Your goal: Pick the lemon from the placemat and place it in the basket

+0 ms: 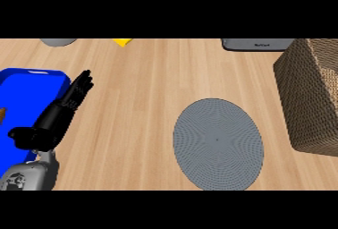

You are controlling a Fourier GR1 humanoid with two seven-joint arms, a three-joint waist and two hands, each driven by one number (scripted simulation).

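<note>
My left hand (56,117) shows at the left side of the view, above the wooden counter (145,89). Its fingers are straight and close together, they point away from me, and they hold nothing. My right hand does not show in the view.

Just under and to the left of this hand lies a blue tray (20,89) with a raised rim; the hand partly covers its right edge. Far ahead of the fingertips, at the top edge, I see a small yellow thing (122,42) and, more to the left, a part of a grey round thing (58,41). To the right of the hand, well apart from it, lies the grey oval placemat (218,143). Its surface is bare. Further right stands the woven brown basket (310,94), tall, cut by the view's edge. Ahead of the basket there is a dark grey flat object (257,44) with some small writing on it, but I cannot read the letters.

I cannot find the lemon anywhere in the view; whether it is in the basket I cannot tell. Nothing stands between my hand and the placemat.
</note>
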